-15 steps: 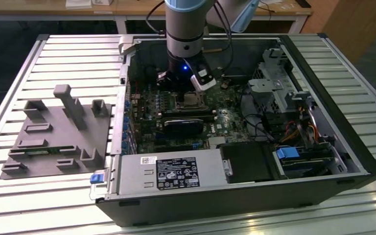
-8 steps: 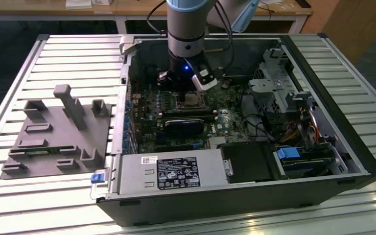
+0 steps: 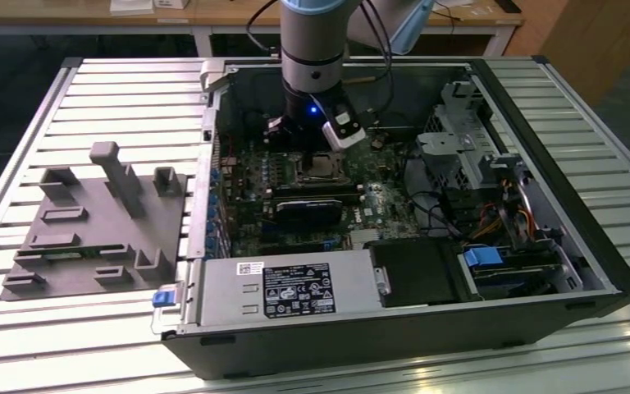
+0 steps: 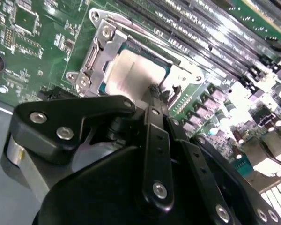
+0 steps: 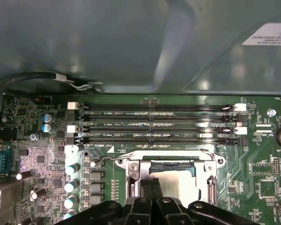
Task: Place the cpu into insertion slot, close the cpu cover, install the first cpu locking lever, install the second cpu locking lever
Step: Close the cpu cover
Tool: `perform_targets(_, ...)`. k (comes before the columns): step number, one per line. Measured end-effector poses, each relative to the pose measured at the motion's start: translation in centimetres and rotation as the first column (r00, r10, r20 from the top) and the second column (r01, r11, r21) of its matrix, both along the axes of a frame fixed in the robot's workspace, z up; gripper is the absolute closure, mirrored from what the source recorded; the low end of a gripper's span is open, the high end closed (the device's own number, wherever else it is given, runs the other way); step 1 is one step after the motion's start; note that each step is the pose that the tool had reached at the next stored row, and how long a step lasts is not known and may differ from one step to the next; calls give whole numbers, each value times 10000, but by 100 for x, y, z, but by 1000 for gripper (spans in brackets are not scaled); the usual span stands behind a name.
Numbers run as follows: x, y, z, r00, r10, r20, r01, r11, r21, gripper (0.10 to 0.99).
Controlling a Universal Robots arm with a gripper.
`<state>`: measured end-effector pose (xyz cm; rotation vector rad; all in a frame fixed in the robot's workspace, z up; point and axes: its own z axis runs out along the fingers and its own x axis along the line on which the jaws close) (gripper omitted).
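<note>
A grey slatted table (image 3: pixel 107 90) held an open computer case (image 3: pixel 403 336) with a green board (image 5: pixel 37 154) inside. The gripper (image 4: pixel 155 90) hung just above the board, its fingers pressed together. The cpu (image 4: pixel 131 70) lay in the insertion slot (image 4: pixel 83 80), under the cpu cover (image 4: pixel 103 44).

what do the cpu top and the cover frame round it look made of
cpu: top looks like bare metal, dull silver-grey, matte with soft glare. cpu cover: probably thin stamped sheet metal, brighter silver, with sharp glints and bent edges.
</note>
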<state>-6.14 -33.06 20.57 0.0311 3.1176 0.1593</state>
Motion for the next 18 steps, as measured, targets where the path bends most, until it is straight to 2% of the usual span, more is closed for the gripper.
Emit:
perform_targets(6, 0, 0, 84, 10000, 0, 0, 0, 10000, 0, 984)
perform_targets(9, 5, 0, 94, 10000, 1, -1, -1, 10000, 2, 984)
perform_targets(15, 144, 0, 95, 10000, -15, -18, 15, 10000, 0, 984)
perform_targets(18, 179, 0, 79, 10000, -19, -17, 19, 10000, 1, 984)
